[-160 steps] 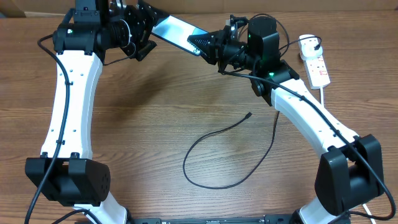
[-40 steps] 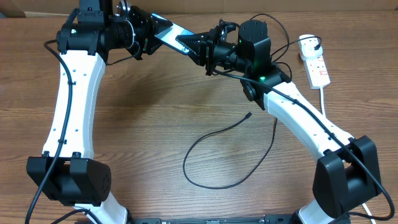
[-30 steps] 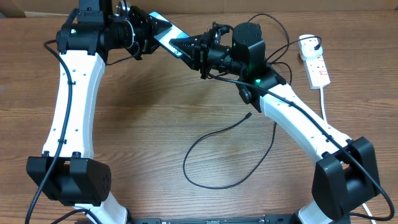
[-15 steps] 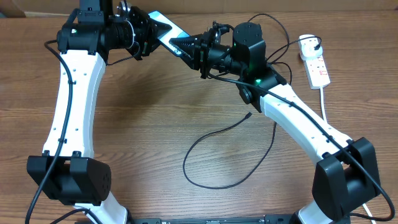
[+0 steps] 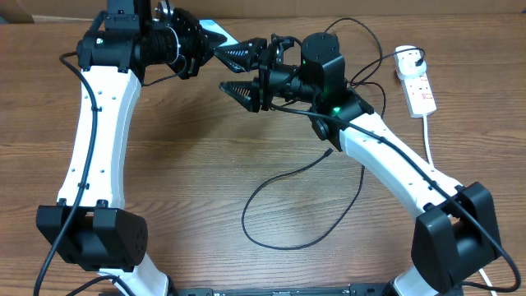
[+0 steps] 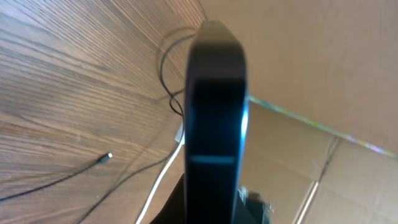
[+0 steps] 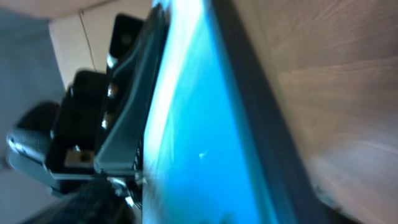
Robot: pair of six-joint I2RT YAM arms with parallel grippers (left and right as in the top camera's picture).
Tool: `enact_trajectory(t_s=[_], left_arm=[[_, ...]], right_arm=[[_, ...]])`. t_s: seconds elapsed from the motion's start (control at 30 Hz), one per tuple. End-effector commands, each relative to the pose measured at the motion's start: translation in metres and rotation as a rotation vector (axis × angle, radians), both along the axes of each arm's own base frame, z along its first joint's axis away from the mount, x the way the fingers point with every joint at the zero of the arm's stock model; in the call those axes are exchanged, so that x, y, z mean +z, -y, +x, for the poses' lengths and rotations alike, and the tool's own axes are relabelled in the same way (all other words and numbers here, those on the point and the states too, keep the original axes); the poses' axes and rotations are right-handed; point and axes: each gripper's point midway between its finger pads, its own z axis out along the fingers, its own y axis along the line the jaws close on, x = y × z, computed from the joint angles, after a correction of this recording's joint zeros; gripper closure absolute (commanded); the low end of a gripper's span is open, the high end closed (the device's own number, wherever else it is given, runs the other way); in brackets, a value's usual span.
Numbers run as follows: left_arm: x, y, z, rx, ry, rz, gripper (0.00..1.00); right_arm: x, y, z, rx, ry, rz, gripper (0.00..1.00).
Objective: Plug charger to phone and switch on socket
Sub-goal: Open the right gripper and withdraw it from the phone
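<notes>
Phone: the phone (image 5: 215, 31) is up off the table (image 5: 181, 173) at the far edge. It is tilted, with one end pinched in the left gripper (image 5: 196, 45). The left wrist view shows only its dark edge (image 6: 214, 112), the right wrist view its lit blue screen (image 7: 193, 124).
Left gripper: clamped tight on the phone, and the only thing holding it.
Right gripper: the right gripper (image 5: 236, 70) stands wide open, one finger high and one low, holding nothing. The phone's free end is just beside the upper finger (image 5: 240, 53); I cannot tell whether they touch.
Charger: the cable (image 5: 279, 210) lies in a loose loop on the table. Its small tip (image 5: 329, 151) is under the right arm (image 5: 394, 164), well apart from the phone. Its plug (image 5: 408, 56) appears seated in the power strip (image 5: 421, 89) at the far right.
Risk, phone: gripped at one end only, it could pivot or slip out if the left arm (image 5: 99, 123) swings quickly, and drop onto the wood.
Risk, knock: the open fingers are so close that a careless pull-away could clip the free end and twist the phone in its grip.
Risk, cable: the tip is small and lies flat. A pinch slightly off would push it aside or take it crooked, so it would not meet the port.
Risk, tug: lifting the cable far could drag on the plug and shift the power strip.
</notes>
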Motion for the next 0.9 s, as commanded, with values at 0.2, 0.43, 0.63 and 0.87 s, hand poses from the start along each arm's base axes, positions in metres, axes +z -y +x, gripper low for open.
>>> enact_trajectory(t_s=[0.2, 0.43, 0.63, 0.87], left_arm=[[-0.014, -0.031, 0.018, 0.159, 0.02, 0.18, 0.96], [-0.027, -0.068, 0.025, 0.258, 0.045, 0.396, 0.96], [-0.029, -0.083, 0.027, 0.223, 0.106, 0.548, 0.96], [-0.031, -0.086, 0.027, 0.1, 0.188, 0.729, 0.96]], right_arm=[[0.011, 0.005, 0.005, -0.056, 0.122, -0.039, 0.03], [-0.04, 0.028, 0.029, -0.225, 0.078, -0.259, 0.0], [-0.097, 0.079, 0.047, -0.429, 0.037, -0.581, 0.0], [-0.135, 0.132, 0.047, -0.596, -0.028, -0.859, 0.0]])
